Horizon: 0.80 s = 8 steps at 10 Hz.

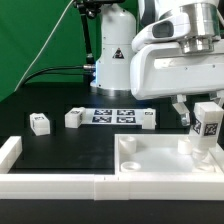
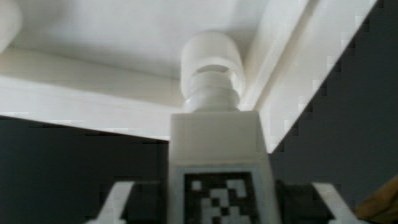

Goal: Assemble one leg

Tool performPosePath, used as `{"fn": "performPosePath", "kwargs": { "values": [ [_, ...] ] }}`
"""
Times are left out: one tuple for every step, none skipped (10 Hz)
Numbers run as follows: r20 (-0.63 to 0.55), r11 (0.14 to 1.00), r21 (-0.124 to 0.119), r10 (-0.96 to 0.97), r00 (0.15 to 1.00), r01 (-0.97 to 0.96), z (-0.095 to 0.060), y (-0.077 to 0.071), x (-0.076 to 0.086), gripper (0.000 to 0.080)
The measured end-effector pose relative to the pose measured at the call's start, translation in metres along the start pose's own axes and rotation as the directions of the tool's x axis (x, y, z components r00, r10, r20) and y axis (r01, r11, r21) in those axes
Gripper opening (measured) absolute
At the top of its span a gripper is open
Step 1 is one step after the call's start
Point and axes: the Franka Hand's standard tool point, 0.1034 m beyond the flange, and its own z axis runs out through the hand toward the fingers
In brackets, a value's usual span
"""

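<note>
My gripper [image 1: 204, 118] is shut on a leg [image 1: 209, 124], a white block with a black-and-white tag, at the exterior view's right. The leg hangs upright, and its narrow lower end [image 1: 198, 148] is at the right part of the large white panel [image 1: 150, 156]. I cannot tell whether that end sits in a hole. In the wrist view the gripper [image 2: 217, 203] holds the tagged leg [image 2: 217, 150] between both fingers [image 2: 121, 200]. The leg's round peg end [image 2: 210, 70] points at the panel [image 2: 89, 55]. Three more legs lie on the table, the first [image 1: 39, 123], the second [image 1: 75, 117] and the third [image 1: 148, 119].
The marker board [image 1: 112, 115] lies on the black table between the loose legs. A white rail [image 1: 50, 184] runs along the front, with a short white piece [image 1: 9, 150] at the exterior view's left. The arm's white base [image 1: 115, 55] stands behind, with cables.
</note>
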Motion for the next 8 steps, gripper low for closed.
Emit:
{"fn": "performPosePath", "kwargs": {
  "values": [
    [-0.037,1.0,-0.009,-0.001,0.999,0.001,0.0,0.002,0.003,0.0291],
    [-0.034,1.0,-0.007,-0.002,0.999,0.002,0.002,0.0,0.001,0.0291],
    [-0.042,1.0,-0.007,-0.005,0.999,0.005,0.003,-0.002,0.001,0.0291],
    [-0.076,1.0,-0.013,-0.005,0.997,0.004,0.004,-0.002,0.002,0.0291],
    [-0.068,1.0,-0.01,-0.007,0.998,0.006,0.006,-0.003,0.0,0.0291],
    [-0.067,1.0,-0.01,-0.008,0.998,0.007,0.007,-0.004,0.0,0.0291],
    [-0.062,1.0,-0.009,-0.007,0.998,0.006,0.01,-0.004,-0.002,0.0291],
    [-0.059,1.0,-0.009,-0.005,0.998,0.005,0.013,-0.003,-0.004,0.0291]
  ]
}}
